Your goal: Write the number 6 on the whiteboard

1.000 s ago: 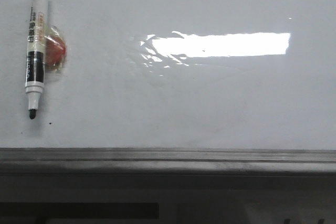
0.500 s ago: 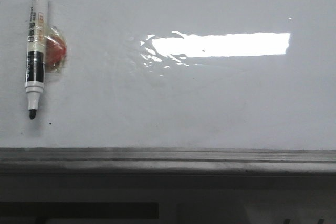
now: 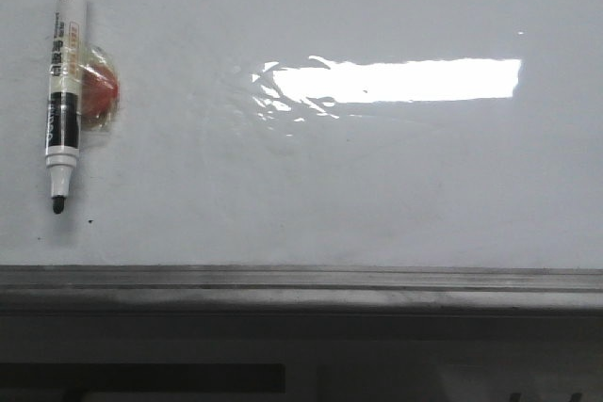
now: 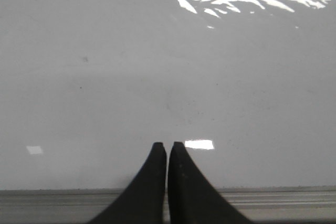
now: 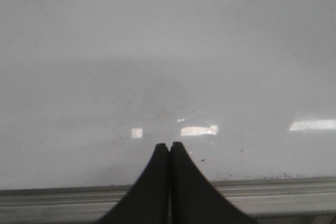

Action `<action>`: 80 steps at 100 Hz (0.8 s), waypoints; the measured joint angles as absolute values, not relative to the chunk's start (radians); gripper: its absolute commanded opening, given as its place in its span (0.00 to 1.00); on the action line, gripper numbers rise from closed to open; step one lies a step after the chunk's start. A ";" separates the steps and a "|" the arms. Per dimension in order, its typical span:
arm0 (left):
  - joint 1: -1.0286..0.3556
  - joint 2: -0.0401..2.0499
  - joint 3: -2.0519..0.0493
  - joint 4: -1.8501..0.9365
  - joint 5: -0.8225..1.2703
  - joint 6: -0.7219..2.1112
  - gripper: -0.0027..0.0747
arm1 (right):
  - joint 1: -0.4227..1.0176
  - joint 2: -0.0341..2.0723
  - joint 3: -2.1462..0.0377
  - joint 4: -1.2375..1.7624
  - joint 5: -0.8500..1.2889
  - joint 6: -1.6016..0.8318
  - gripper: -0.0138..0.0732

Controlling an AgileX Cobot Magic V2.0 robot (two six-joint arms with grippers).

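Observation:
The whiteboard (image 3: 377, 195) is a glossy white-grey board with a bright glare patch and a grey metal ledge (image 3: 301, 284) along its lower edge. No number 6 shows on it. A black-and-white marker (image 3: 64, 82) sits upright at the board's upper left, uncapped tip down, on an orange-red holder (image 3: 102, 91). My left gripper (image 4: 167, 145) is shut and empty, over the ledge (image 4: 294, 203) and facing bare board (image 4: 157, 77). My right gripper (image 5: 169, 145) is shut and empty, likewise over the ledge (image 5: 283, 200) and facing bare board (image 5: 168, 66). Neither gripper shows in the front view.
A tiny black speck (image 3: 90, 222) lies just below and right of the marker tip. Dark specks (image 5: 241, 151) dot the board's lower part in the right wrist view. A dark strip lies under the ledge.

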State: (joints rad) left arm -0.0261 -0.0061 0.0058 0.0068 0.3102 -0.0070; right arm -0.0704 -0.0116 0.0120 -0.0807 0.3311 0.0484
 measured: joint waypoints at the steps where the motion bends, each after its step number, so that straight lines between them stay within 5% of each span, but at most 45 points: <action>1: -0.026 -0.006 0.006 0.007 0.310 -0.007 0.01 | -0.070 -0.012 0.012 -0.081 0.331 0.048 0.08; 80: -0.026 -0.006 0.006 0.000 0.295 -0.007 0.01 | -0.070 -0.012 0.012 -0.081 0.331 0.050 0.08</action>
